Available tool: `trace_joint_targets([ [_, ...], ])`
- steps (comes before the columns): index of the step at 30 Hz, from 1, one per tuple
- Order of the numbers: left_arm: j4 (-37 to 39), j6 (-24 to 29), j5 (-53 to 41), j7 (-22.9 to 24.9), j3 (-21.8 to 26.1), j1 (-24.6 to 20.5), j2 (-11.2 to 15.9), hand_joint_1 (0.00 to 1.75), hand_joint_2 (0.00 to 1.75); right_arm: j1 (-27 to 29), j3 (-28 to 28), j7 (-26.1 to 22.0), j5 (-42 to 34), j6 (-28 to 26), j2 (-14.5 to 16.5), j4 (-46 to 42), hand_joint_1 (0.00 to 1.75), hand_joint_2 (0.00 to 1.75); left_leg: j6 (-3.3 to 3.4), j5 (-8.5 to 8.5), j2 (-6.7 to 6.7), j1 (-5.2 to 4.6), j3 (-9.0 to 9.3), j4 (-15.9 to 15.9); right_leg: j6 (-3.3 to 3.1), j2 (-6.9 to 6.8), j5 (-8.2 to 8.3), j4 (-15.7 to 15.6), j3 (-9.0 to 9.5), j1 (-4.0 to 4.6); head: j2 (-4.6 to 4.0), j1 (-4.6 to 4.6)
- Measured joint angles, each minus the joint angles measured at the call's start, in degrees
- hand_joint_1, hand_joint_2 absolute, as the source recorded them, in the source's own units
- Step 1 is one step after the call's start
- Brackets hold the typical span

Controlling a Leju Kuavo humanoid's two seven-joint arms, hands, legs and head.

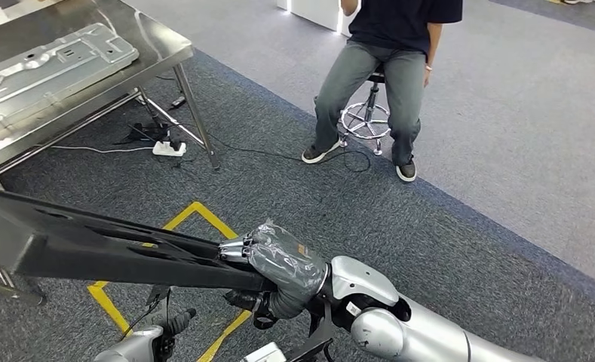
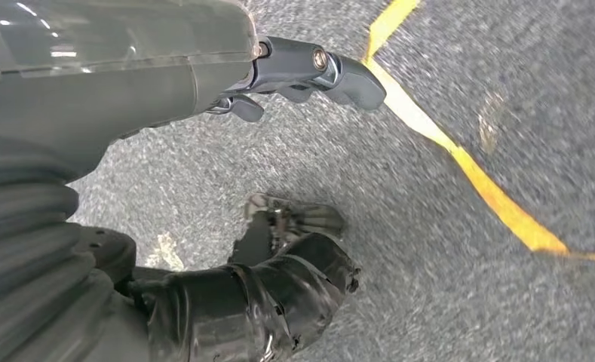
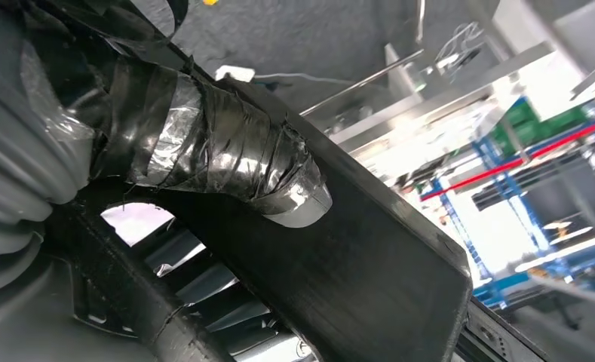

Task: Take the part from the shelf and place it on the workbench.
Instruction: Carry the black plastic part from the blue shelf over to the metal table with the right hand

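The part (image 1: 90,249) is a long black metal beam, held level and reaching out past the left edge of the head view. My right hand (image 1: 279,264), wrapped in clear and black tape, grips it at its near end. In the right wrist view the taped fingers (image 3: 226,158) wrap over the beam's dark flat face (image 3: 369,249). My left hand (image 1: 162,332) hangs low under the beam and holds nothing; its thumb and fingers stand apart over the carpet (image 2: 166,90). The steel workbench (image 1: 166,53) stands at the far left, carrying a silver stamped panel (image 1: 45,68).
A person (image 1: 384,68) sits on a wheeled stool (image 1: 366,117) straight ahead. A white power strip (image 1: 170,147) and cables lie under the bench by its leg. Yellow tape (image 1: 196,215) marks a square on the grey carpet below the beam.
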Motion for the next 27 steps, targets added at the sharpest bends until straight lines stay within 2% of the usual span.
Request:
trace_joint_targets([
  [1,0.00,-0.08,-0.04,0.04,0.00,-0.08,-0.03,0.00,1.75,-0.02,0.01,0.01,0.01,0.10,-0.01,0.00,1.75,1.75,0.22,1.21,1.32,-0.31,1.87,-3.54,0.28,-0.70,-0.30,0.00,0.30,0.19,0.00,-0.01],
  [3,0.00,-0.26,-0.12,0.21,0.00,-0.26,-0.10,0.00,1.75,-0.11,0.02,0.04,0.01,0.22,-0.01,-0.02,1.75,1.75,1.03,1.67,2.87,-1.02,3.67,-7.00,0.87,-1.91,-0.78,-0.15,0.80,0.51,0.00,0.09],
  [4,0.00,-0.35,-0.15,0.31,0.00,-0.28,-0.13,0.00,1.75,-0.16,0.03,0.07,0.01,0.26,-0.01,-0.03,1.75,1.75,1.51,1.50,2.60,-1.33,3.77,-7.10,1.16,-2.49,-0.95,-0.28,1.00,0.65,0.00,0.14],
  [5,0.00,-0.40,-0.24,0.43,0.00,-0.25,-0.11,0.00,1.75,-0.19,0.04,0.10,0.01,0.31,-0.01,-0.05,1.75,1.75,1.90,1.44,1.79,-1.31,3.89,-7.19,1.49,-3.12,-1.19,-0.42,1.30,0.62,0.00,0.17],
  [6,0.00,-0.46,-0.40,0.56,0.00,-0.21,-0.10,0.00,1.75,-0.22,0.05,0.12,0.01,0.37,-0.02,-0.05,1.75,1.75,2.19,1.38,1.08,-1.23,4.15,-7.41,1.86,-2.93,-1.55,-0.23,1.54,0.45,0.00,0.20],
  [7,0.00,-0.53,-0.65,0.73,0.00,-0.25,-0.09,0.00,1.75,-0.26,0.07,0.13,0.01,0.45,-0.03,-0.07,1.75,1.75,2.58,1.34,0.39,-1.11,4.49,-7.62,2.12,-1.94,-2.18,0.53,1.43,0.31,0.00,0.28],
  [8,0.00,-0.63,-0.94,0.90,0.00,-0.38,-0.07,0.00,1.75,-0.34,0.08,0.14,0.00,0.54,-0.03,-0.10,1.75,1.75,2.99,1.35,-0.26,-0.95,4.83,-7.83,2.29,-0.32,-3.30,2.57,0.57,0.17,0.00,0.41],
  [9,0.00,-0.73,-1.16,1.09,0.00,-0.52,-0.08,0.00,1.75,-0.40,0.10,0.14,-0.01,0.63,-0.04,-0.12,1.75,1.75,3.35,1.31,-0.93,-0.88,4.97,-7.89,2.31,1.65,-4.75,5.90,-1.13,0.04,0.00,0.60],
  [10,0.00,-0.81,-1.33,1.26,0.00,-0.65,-0.07,0.00,1.75,-0.43,0.14,0.16,-0.01,0.74,-0.07,-0.13,1.75,1.75,3.66,1.24,-1.63,-0.89,5.00,-7.85,2.24,2.98,-6.30,9.95,-3.47,0.07,0.00,0.76],
  [11,0.00,-0.89,-1.43,1.37,0.00,-0.68,-0.05,0.00,1.75,-0.41,0.20,0.19,-0.04,0.90,-0.14,-0.11,1.75,1.75,3.83,1.18,-2.43,-0.94,5.00,-7.75,2.20,3.66,-7.44,13.79,-5.88,0.06,0.00,0.85],
  [12,0.00,-0.95,-1.50,1.47,0.00,-0.63,-0.04,0.00,1.75,-0.34,0.28,0.22,-0.06,1.08,-0.22,-0.09,1.75,1.75,3.89,1.08,-3.32,-0.99,4.99,-7.63,2.18,3.89,-7.54,16.09,-7.62,0.08,0.00,0.91],
  [13,0.00,-1.03,-1.61,1.52,0.00,-0.54,-0.04,0.00,1.75,-0.30,0.39,0.25,-0.10,1.23,-0.31,-0.06,1.75,1.75,3.87,0.97,-4.23,-1.02,4.99,-7.45,2.14,3.97,-6.49,16.22,-8.31,0.07,0.00,0.92],
  [14,0.00,-1.16,-1.75,1.56,0.00,-0.47,-0.04,0.00,1.75,-0.30,0.50,0.25,-0.15,1.35,-0.38,-0.04,1.75,1.75,3.79,0.84,-5.18,-1.00,5.00,-7.22,2.06,4.18,-4.36,13.99,-7.84,0.02,0.00,0.92],
  [15,0.00,-1.32,-1.94,1.62,-0.01,-0.43,-0.05,0.00,1.75,-0.36,0.60,0.26,-0.20,1.42,-0.40,-0.04,1.75,1.75,3.63,0.67,-6.11,-0.95,4.98,-6.94,1.96,4.90,-1.81,10.29,-6.59,-0.07,0.00,0.94],
  [16,0.00,-1.50,-2.14,1.72,-0.03,-0.46,-0.07,0.00,1.75,-0.46,0.69,0.26,-0.27,1.46,-0.42,-0.05,1.75,1.75,3.39,0.46,-7.00,-0.99,4.84,-6.56,1.89,6.08,-0.03,6.49,-5.16,-0.24,0.00,0.95],
  [17,0.00,-1.65,-2.28,1.87,-0.07,-0.51,-0.08,0.00,1.75,-0.57,0.79,0.27,-0.37,1.52,-0.43,-0.05,1.75,1.75,3.11,0.31,-7.82,-0.96,4.66,-6.31,1.81,7.10,1.07,3.62,-3.97,-0.41,0.00,0.92],
  [18,0.00,-1.74,-2.37,2.01,-0.11,-0.54,-0.09,0.00,1.75,-0.65,0.88,0.28,-0.46,1.58,-0.44,-0.05,1.75,1.75,2.79,0.24,-8.54,-0.88,4.46,-6.15,1.72,7.82,1.34,2.08,-3.27,-0.46,0.00,0.94],
  [19,0.01,-1.78,-2.38,2.14,-0.16,-0.53,-0.06,0.00,1.75,-0.71,0.97,0.29,-0.54,1.63,-0.45,-0.05,1.75,1.75,2.42,0.24,-9.17,-0.80,4.29,-6.14,1.56,7.86,1.07,1.65,-2.97,-0.39,0.00,0.95],
  [22,0.07,-1.79,-2.40,2.28,-0.24,-0.28,0.33,0.00,1.75,-0.88,1.11,0.28,-0.63,1.75,-0.43,-0.04,1.75,1.75,1.60,0.35,-10.15,-0.50,3.90,-6.39,0.68,6.25,1.31,1.11,-2.48,-0.31,0.00,0.99],
  [27,0.11,-1.79,-2.40,2.31,-0.24,-0.21,0.49,0.00,1.75,-0.94,1.12,0.27,-0.65,1.79,-0.41,-0.04,1.75,1.75,1.52,0.31,-9.98,-0.50,3.72,-6.33,0.47,5.90,1.44,0.87,-2.35,-0.44,0.00,0.98],
])
